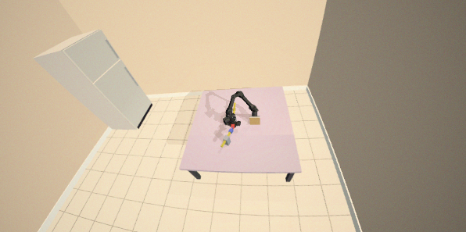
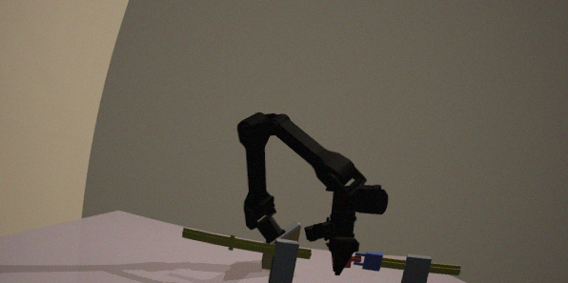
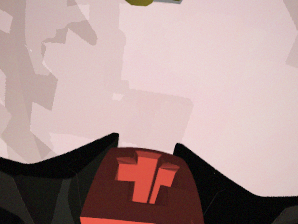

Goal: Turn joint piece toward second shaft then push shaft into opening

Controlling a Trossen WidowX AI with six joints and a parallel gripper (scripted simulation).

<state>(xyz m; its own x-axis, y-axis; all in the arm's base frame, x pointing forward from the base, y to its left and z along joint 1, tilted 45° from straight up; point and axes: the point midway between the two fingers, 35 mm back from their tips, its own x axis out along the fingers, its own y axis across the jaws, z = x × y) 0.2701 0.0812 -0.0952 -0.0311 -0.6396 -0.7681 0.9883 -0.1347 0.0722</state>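
Observation:
The red joint piece is between the fingers of my gripper, which is shut on it. Its cross-shaped opening shows in the wrist view. A blue hinge part links it to the fixed yellow shaft, held in a grey block. The second yellow shaft runs through another grey block. Its end shows at the top edge of the wrist view, apart from the red piece. The exact angle between opening and shaft is hard to tell.
The arm stands on a tan block to one side of the shafts on the pink table. The arm arches over the second shaft's side. A white fridge stands on the floor away from the table.

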